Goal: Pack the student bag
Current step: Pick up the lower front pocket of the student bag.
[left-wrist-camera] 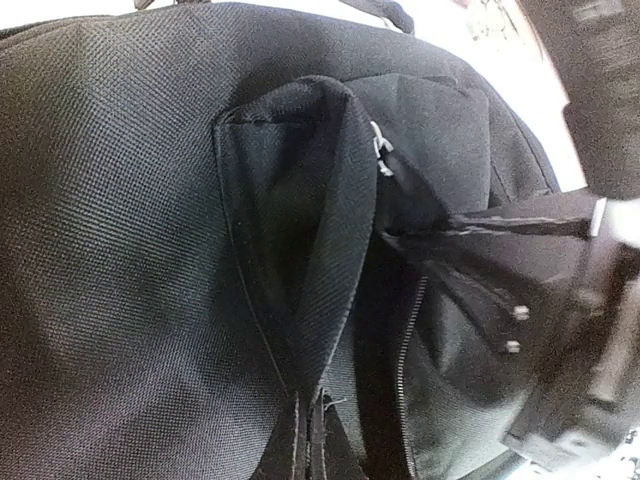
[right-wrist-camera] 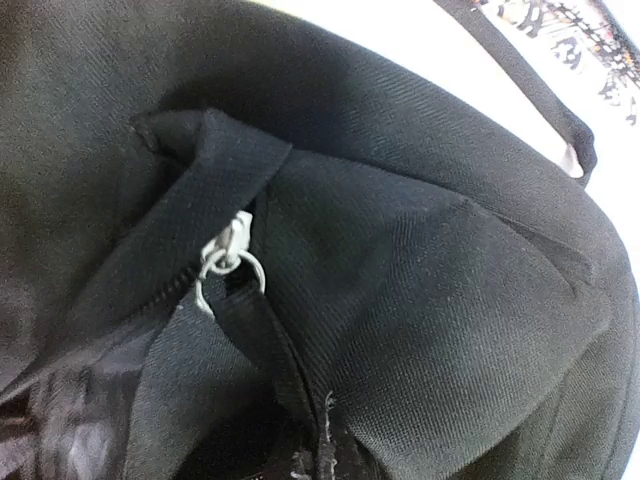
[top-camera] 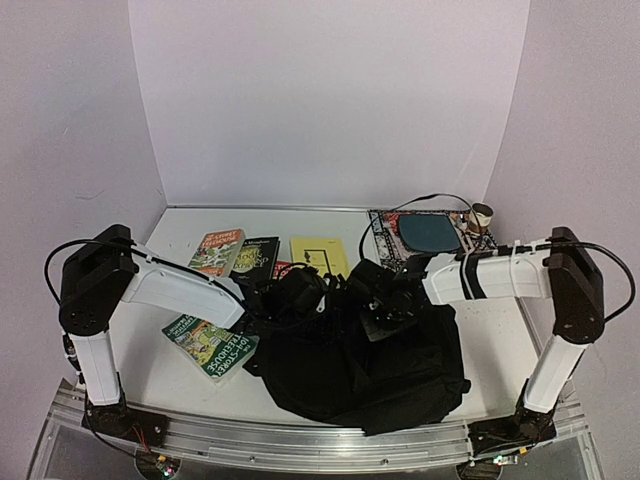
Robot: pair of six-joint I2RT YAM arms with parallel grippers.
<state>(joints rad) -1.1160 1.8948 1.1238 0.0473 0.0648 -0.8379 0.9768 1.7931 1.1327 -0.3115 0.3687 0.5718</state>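
Table (top-camera: pixel 170 385): we are seeing it carrying everything, pale, with walls on three sides.
Backpack (top-camera: pixel 350 365): it is lying slumped in the middle of the table, towards the near edge, between the two arms. It is black fabric, far bigger than any book beside it.
Left arm (top-camera: pixel 180 285): it is reaching in from the left towards the backpack's upper left folds.
Right arm (top-camera: pixel 490 275): it is reaching in from the right, over the backpack's top.
Mat (top-camera: pixel 385 235): patterned, it is lying at the far right of the table with a blue oval (top-camera: pixel 428 233) on it.
Green book (top-camera: pixel 210 345): it is lying flat just left of the backpack.
Far books: an orange book (top-camera: pixel 217 250), a black book (top-camera: pixel 255 258) and a yellow book (top-camera: pixel 320 255) are lying side by side beyond the backpack.
Left gripper (top-camera: pixel 268 300): it is sitting against the black cloth, and we are unable to tell whether it is clenched or released.
Right gripper (top-camera: pixel 385 310): it is lost against the fabric too, so we cannot tell its state either.
Cup (top-camera: pixel 482 215): small, it is standing at the mat's far right corner.
Zipper pull (right-wrist-camera: pixel 228 255): silver, it is hanging beside a raised fold of the backpack, with a black strap running through its ring.
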